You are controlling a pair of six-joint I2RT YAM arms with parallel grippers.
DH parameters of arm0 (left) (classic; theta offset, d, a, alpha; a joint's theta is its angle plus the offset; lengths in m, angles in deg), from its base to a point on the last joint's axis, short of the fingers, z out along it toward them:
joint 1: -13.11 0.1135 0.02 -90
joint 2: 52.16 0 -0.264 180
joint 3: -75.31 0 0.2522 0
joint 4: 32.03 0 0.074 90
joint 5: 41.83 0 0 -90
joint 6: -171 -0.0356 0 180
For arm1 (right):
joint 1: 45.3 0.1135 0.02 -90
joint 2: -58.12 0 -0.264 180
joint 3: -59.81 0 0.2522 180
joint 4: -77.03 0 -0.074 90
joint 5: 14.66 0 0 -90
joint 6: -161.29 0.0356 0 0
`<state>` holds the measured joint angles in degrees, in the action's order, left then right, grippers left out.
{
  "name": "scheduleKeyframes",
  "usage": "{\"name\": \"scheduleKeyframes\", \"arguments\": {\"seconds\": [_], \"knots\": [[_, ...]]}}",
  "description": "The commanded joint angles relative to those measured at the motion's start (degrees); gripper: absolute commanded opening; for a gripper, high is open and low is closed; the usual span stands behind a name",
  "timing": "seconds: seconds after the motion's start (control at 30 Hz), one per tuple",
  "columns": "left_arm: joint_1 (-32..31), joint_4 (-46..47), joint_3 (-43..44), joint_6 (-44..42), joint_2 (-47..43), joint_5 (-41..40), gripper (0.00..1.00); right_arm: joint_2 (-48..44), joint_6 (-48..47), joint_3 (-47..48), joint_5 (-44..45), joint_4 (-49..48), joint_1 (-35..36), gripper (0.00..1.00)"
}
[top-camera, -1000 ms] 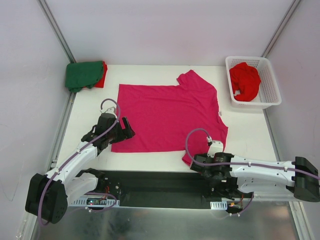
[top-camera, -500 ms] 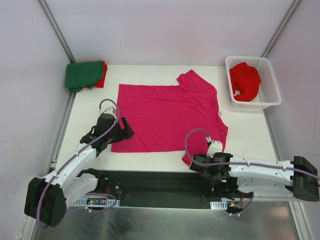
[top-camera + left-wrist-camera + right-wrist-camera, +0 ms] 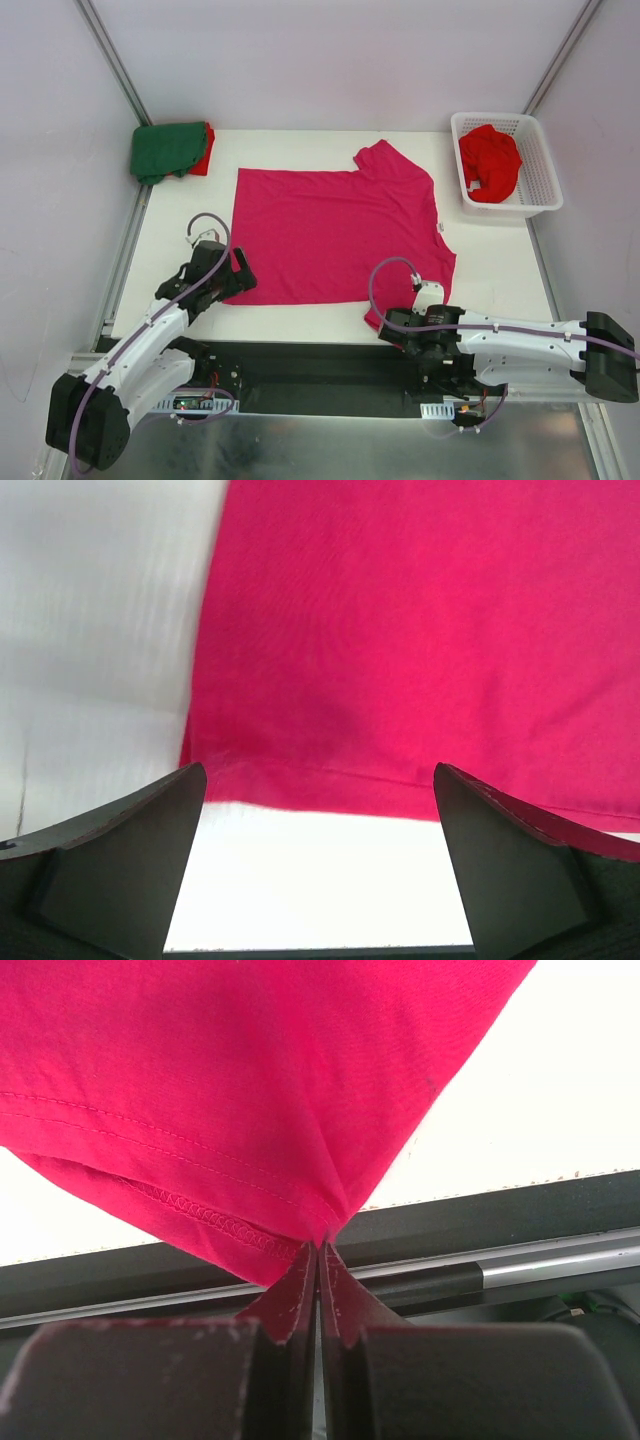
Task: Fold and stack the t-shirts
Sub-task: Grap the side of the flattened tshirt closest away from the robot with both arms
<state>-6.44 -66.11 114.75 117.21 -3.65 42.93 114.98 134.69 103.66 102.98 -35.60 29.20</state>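
The magenta t-shirt (image 3: 335,235) lies spread flat on the white table, collar to the right. My left gripper (image 3: 238,279) stands open just short of its near left corner. In the left wrist view, the gripper (image 3: 318,768) frames the hem of the magenta t-shirt (image 3: 400,630) with bare table between the fingers. My right gripper (image 3: 386,322) is shut on the near sleeve. The right wrist view shows the gripper (image 3: 318,1246) pinching the magenta t-shirt (image 3: 250,1080) at its stitched edge. A folded green t-shirt (image 3: 165,148) lies on a red t-shirt (image 3: 206,150) at the back left.
A white lattice basket (image 3: 541,196) at the back right holds a crumpled red t-shirt (image 3: 490,162). A black rail (image 3: 320,365) runs along the table's near edge between the arm bases. Metal frame posts stand at both back corners.
The left gripper has drawn back toward the near left and opened wider, coming toward the shirt's corner. The right gripper has shut on the near sleeve.
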Motion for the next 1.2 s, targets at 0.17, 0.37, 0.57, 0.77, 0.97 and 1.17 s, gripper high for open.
{"name": "scheduleKeyframes", "arguments": {"seconds": [0.17,0.37,0.57,0.77,0.97,1.17], "knots": [[-0.66,-7.54,-3.52,9.93,-5.0,-6.62,0.97,-0.79,-0.64,-0.29,0.31,0.1,0.21,0.01],[-0.75,-7.81,-4.23,11.87,-4.39,-10.84,0.96,0.0,-1.26,0.06,0.05,-0.52,0.29,0.01],[-1.1,-7.11,-4.05,11.96,-1.93,-11.73,0.85,0.18,-1.43,0.24,0.05,-0.52,0.21,0.01],[-1.19,-7.02,-3.79,11.87,-0.96,-11.73,0.68,0.71,-1.7,0.59,0.05,-0.78,0.21,0.01],[-1.1,-7.02,-3.61,11.7,-0.61,-11.73,0.45,1.06,-2.05,0.85,0.14,-0.78,0.21,0.01],[-1.19,-6.84,-3.43,11.34,0.09,-11.47,0.26,1.76,-2.31,1.29,0.14,-1.04,0.21,0.01]]}}
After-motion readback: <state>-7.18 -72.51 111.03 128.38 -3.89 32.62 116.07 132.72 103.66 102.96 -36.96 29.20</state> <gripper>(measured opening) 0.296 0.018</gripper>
